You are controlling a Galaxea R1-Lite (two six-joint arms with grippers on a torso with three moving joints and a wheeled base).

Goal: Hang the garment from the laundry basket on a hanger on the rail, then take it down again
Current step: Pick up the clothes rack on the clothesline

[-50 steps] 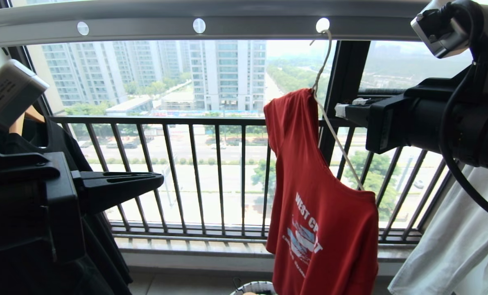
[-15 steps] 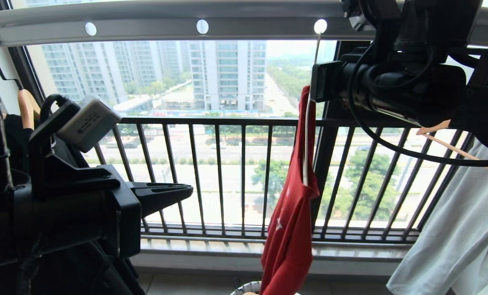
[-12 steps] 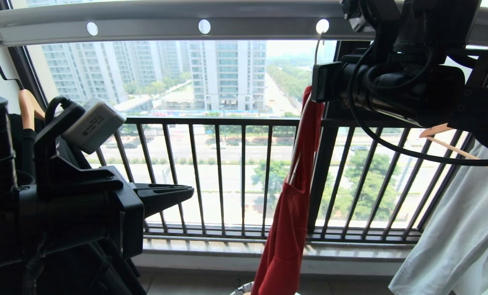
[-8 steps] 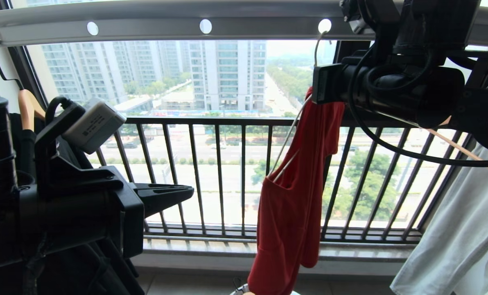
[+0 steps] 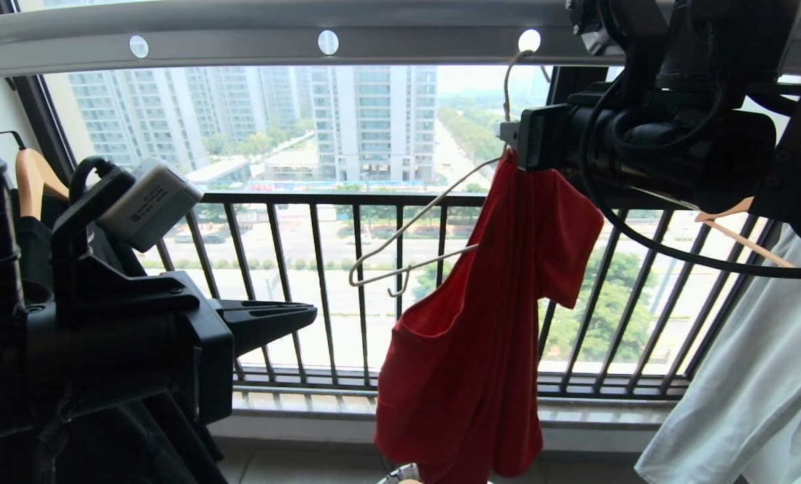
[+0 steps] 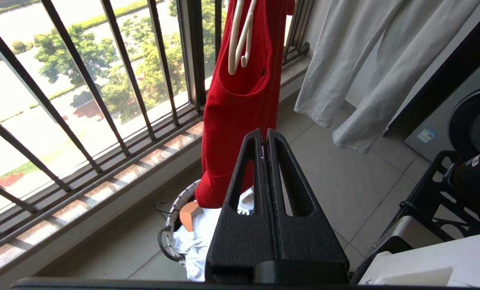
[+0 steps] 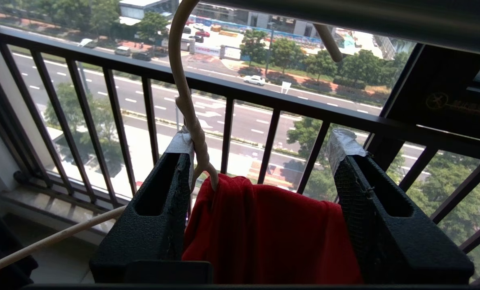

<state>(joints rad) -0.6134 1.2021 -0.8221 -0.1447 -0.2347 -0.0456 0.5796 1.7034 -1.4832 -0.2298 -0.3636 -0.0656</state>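
Note:
The red garment (image 5: 481, 349) hangs bunched on one arm of the cream wire hanger (image 5: 407, 242). The hanger's hook sits in a hole of the grey rail (image 5: 239, 42), and its other arm sticks out bare to the left. My right gripper (image 5: 516, 138) is up at the hanger's neck. In the right wrist view it (image 7: 262, 141) stands open, the hanger's neck (image 7: 187, 108) touches one taped fingertip, and the garment (image 7: 272, 233) lies between the fingers. My left gripper (image 6: 264, 133) is shut and empty, low on the left, pointing at the garment (image 6: 240, 112). The laundry basket (image 6: 168, 237) stands on the floor below it.
A black railing (image 5: 373, 289) of vertical bars closes the balcony behind the rail. A pale grey garment (image 5: 743, 390) hangs on a wooden hanger (image 5: 756, 250) at the right. A black garment on another wooden hanger (image 5: 31, 178) hangs at the left. White laundry (image 6: 195, 233) fills the basket.
The hanger and garment have swung round from edge-on to broadside, and the hanger's bare arm now points left. The right gripper stays at the hanger's neck. The left arm has not moved.

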